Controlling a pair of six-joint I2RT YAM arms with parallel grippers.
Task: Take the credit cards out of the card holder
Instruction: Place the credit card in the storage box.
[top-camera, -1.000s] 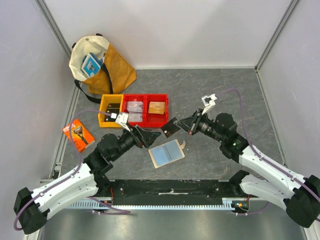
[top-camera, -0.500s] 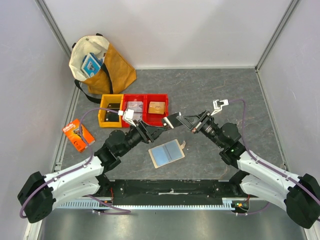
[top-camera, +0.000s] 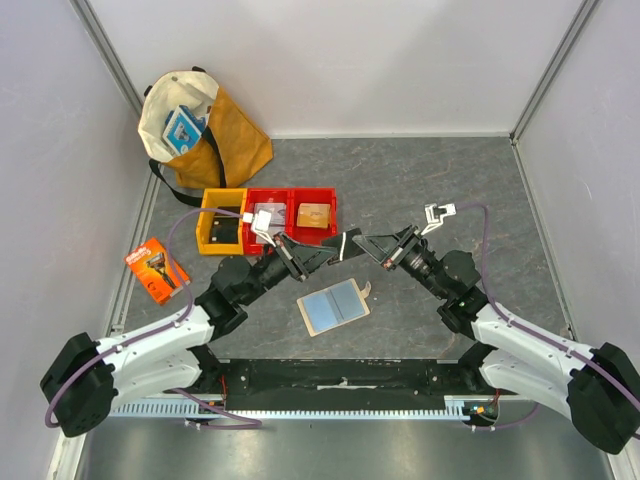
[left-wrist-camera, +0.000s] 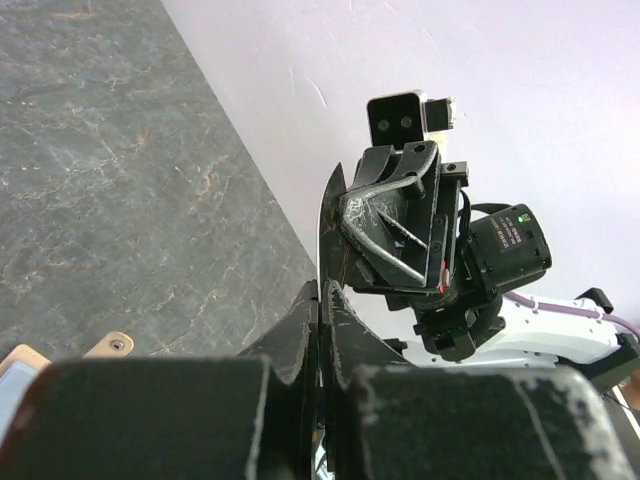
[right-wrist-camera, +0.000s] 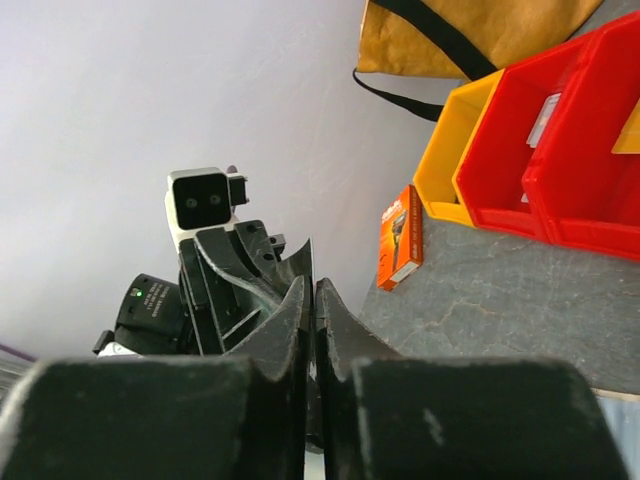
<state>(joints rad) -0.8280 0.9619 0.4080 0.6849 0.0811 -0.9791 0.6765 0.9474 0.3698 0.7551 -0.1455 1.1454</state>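
Jaws of both grippers are closed on one thin credit card, held raised off the table between the two arms. Seen from overhead, the left gripper (top-camera: 332, 250) reaches in from 8 o'clock and the right gripper (top-camera: 362, 243) from 4 o'clock. Their fingertips meet nose to nose over the middle of the table (top-camera: 420, 180). The credit card (top-camera: 347, 242) shows as a dark panel between them, with a white stripe across it. Each wrist camera shows its own two black fingers pressed together with only a hairline gap, and the other arm's gripper facing it.

At 6 o'clock from the meeting point, near but not touching, the card holder (top-camera: 333, 307) lies open and flat on the grey marbled surface. Its pale blue-grey sleeve faces up inside a tan border, with the snap tab sticking out at its 2 o'clock corner. Whether another card sits inside it cannot be told.

At 10 o'clock from the jaws stands a red bin (top-camera: 310, 190) with two compartments, a tan block (top-camera: 314, 214) in the right one. A yellow bin (top-camera: 208, 215) touches its left side. An orange razor package (top-camera: 156, 269) lies at 9 o'clock near the table's left edge. A mustard and cream bag (top-camera: 215, 130) sits in the far-left corner at 11 o'clock.
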